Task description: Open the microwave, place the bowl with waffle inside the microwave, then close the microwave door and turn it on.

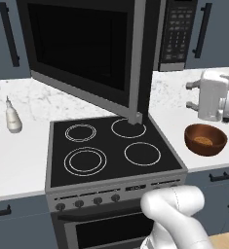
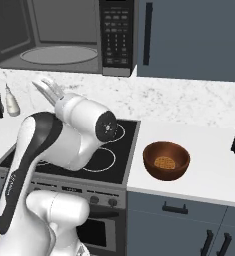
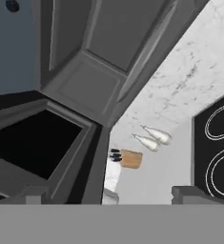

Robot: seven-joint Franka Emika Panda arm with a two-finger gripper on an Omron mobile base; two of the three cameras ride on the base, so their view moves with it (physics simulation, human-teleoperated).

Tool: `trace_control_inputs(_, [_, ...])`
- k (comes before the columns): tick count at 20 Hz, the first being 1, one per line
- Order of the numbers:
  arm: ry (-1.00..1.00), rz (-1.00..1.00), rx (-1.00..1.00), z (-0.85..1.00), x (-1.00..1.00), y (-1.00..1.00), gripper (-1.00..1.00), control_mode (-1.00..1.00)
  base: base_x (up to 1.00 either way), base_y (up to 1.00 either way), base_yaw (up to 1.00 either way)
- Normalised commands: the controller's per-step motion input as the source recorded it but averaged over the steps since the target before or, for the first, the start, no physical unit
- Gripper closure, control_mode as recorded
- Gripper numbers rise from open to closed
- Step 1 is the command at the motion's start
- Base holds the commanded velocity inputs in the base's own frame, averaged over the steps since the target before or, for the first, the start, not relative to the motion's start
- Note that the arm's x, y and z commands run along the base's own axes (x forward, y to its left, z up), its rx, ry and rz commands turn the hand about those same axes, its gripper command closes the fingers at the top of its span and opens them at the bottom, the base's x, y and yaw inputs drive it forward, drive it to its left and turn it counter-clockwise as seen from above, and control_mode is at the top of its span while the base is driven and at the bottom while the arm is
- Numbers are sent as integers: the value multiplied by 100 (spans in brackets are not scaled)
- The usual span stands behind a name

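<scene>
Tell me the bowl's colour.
Glossy reddish-brown bowl, clearest in the right base view.

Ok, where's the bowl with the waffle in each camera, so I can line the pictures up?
Left base view: the bowl sits at the right edge, on the counter right of the stove.
Right base view: the bowl is right of centre, on the counter beside the stove.
Hand view: the bowl is not in it.
Shared landmark: the stove's white rings.
</scene>
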Motion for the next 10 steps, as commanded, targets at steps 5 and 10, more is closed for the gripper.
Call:
trace_control_inputs(5, [35,16,12,0,56,63,-100,-100,0,0,0])
trace_control_inputs(10, [31,22,15,-1,68,53,-100,-100,0,0,0])
